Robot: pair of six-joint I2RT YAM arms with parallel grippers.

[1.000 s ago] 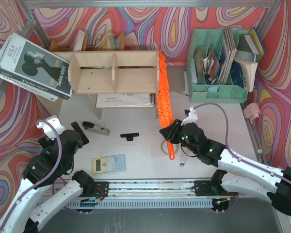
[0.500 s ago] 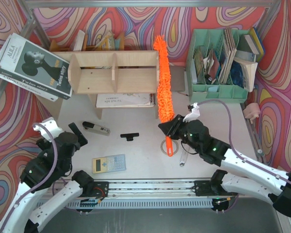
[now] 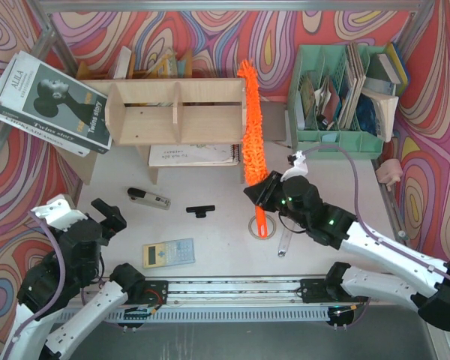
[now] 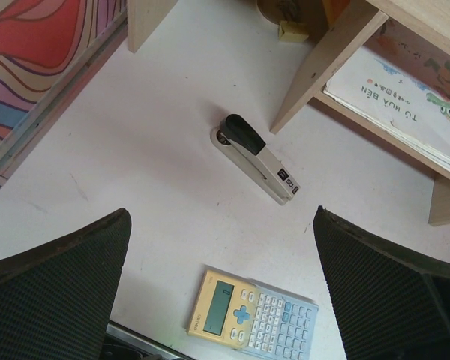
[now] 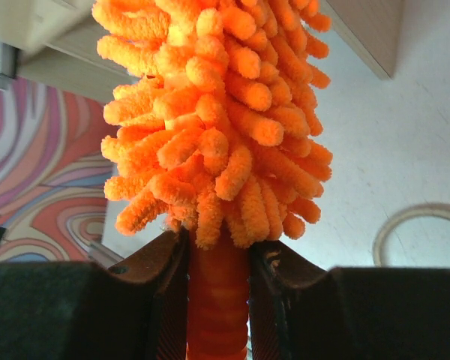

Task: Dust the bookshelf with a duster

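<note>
Right hand (image 3: 262, 193) is clamped tight on the duster (image 3: 251, 127), pinching its thin orange handle just below the fluff! The fluffy head lies across the bookshelf (image 3: 172, 112) at its right end, so this looks like mid-dusting. Next it needs a light, steady sweep leftwards along the top. Left hand (image 3: 107, 213) gapes wide and empty, well in front of the bookshelf's left end. Readable: "Twins story" on the book (image 3: 49, 101) left of the bookshelf; the booklet (image 4: 405, 97) beneath seems to say "TO HOA BEN".

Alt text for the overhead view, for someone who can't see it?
The right arm's fingers grip an orange duster by its handle, its fluffy head stretched along the right end of the wooden bookshelf. The left arm's fingers stand open near a stapler and calculator.
</note>
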